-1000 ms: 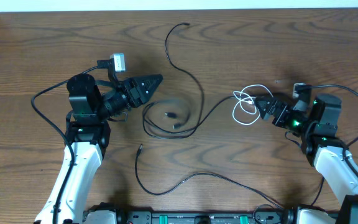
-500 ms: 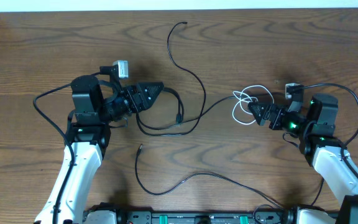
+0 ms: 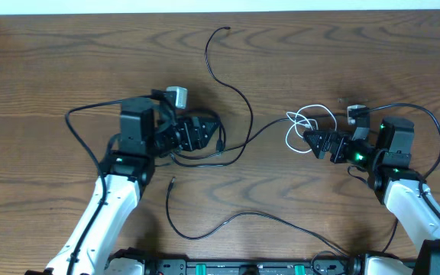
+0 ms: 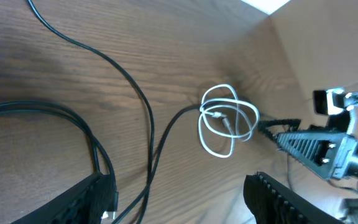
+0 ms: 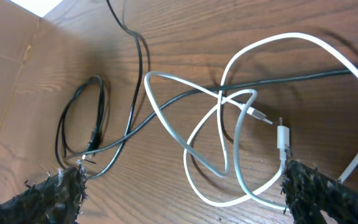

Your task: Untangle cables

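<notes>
Left gripper first: its jaws are apart with nothing between them, and in the wrist view the two black fingers are spread wide. The small loop of thin black cable lies on the table below the left finger, not pinched. The right gripper is also wide open. Its tips point straight at the coiled thin white cable, just beside it, and its own camera shows the white loops on the wood between the fingers without being clamped.

Progress-wise, I'd say this isn't far along. The long thin black cable near the front edge lies well apart from everything else on the brown wood-grain table, so that one looks done. The white cable is in overlapping loops with a black cable running right through them, and that black run heads off toward the bunched loop at the left gripper. I can't tell whether the black cable curving up to the far edge is the same cord. So the white/black knot and the left bunch are both left to do.

Compared with a second ago, the left arm has swung in toward the middle, over the loose black loop. The left jaws have also opened wider. The right gripper has crept closer to the white coil, and the coil itself hasn't budged.
</notes>
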Controlling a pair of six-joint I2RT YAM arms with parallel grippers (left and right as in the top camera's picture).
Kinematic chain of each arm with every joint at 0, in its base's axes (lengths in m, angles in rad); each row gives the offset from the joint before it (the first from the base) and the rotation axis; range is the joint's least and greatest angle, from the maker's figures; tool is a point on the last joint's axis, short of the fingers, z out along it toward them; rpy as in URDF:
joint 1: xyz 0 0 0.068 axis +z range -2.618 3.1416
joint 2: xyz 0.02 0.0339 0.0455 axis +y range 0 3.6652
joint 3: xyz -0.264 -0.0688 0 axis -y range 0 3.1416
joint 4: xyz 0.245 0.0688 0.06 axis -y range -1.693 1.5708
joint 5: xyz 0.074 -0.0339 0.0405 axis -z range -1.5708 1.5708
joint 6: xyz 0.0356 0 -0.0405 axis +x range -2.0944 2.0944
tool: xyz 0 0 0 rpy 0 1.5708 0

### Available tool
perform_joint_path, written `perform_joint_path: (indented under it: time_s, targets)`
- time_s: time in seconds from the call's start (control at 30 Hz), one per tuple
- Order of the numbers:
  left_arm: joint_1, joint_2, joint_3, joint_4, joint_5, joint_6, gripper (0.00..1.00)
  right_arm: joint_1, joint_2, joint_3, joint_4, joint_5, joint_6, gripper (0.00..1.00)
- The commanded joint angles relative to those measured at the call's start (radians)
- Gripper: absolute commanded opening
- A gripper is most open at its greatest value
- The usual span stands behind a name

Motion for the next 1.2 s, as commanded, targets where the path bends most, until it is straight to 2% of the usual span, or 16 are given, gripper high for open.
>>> perform_joint_path:
  time_s: [0.0, 0.13, 0.27, 0.37, 0.57, 0.63, 0.7, 0.77, 0.93, 1.07, 1.17]
  targets:
    - [-0.056, 0.028, 0.01, -0.008, -0.172, 0.055, 0.72, 0.025, -0.003, -0.001, -0.002, 0.044, -0.032, 0.98]
    - [-0.103, 0.081, 0.01, -0.007, -0.231, 0.055, 0.72, 0.082, 0.001, -0.001, -0.001, 0.126, -0.058, 0.93]
    - [-0.13, 0.148, 0.01, -0.006, -0.231, 0.055, 0.72, 0.147, 0.016, -0.001, 0.0, 0.227, -0.069, 0.91]
    - [-0.134, 0.197, 0.01, -0.005, -0.231, 0.055, 0.72, 0.178, 0.035, -0.001, 0.0, 0.309, -0.069, 0.83]
    - [-0.134, 0.25, 0.01, -0.004, -0.23, 0.055, 0.71, 0.192, 0.108, -0.001, 0.023, 0.365, -0.069, 0.75]
    - [-0.134, 0.25, 0.01, -0.003, -0.23, 0.055, 0.72, 0.192, 0.135, -0.001, 0.04, 0.364, -0.069, 0.58]
    - [-0.134, 0.25, 0.01, -0.007, -0.23, 0.055, 0.71, 0.193, 0.154, -0.001, 0.053, 0.362, -0.068, 0.27]
    - [-0.134, 0.25, 0.01, -0.011, -0.23, 0.055, 0.71, 0.195, 0.163, -0.001, 0.063, 0.345, -0.067, 0.01]
    - [-0.134, 0.25, 0.01, -0.019, -0.231, 0.055, 0.71, 0.193, 0.127, -0.001, 0.143, 0.108, -0.058, 0.01]
    - [-0.134, 0.25, 0.01, -0.026, -0.231, 0.055, 0.71, 0.193, 0.002, -0.001, 0.27, -0.058, 0.062, 0.01]
    - [-0.134, 0.25, 0.01, -0.034, -0.231, 0.055, 0.71, 0.193, -0.106, -0.001, 0.368, -0.104, 0.146, 0.01]
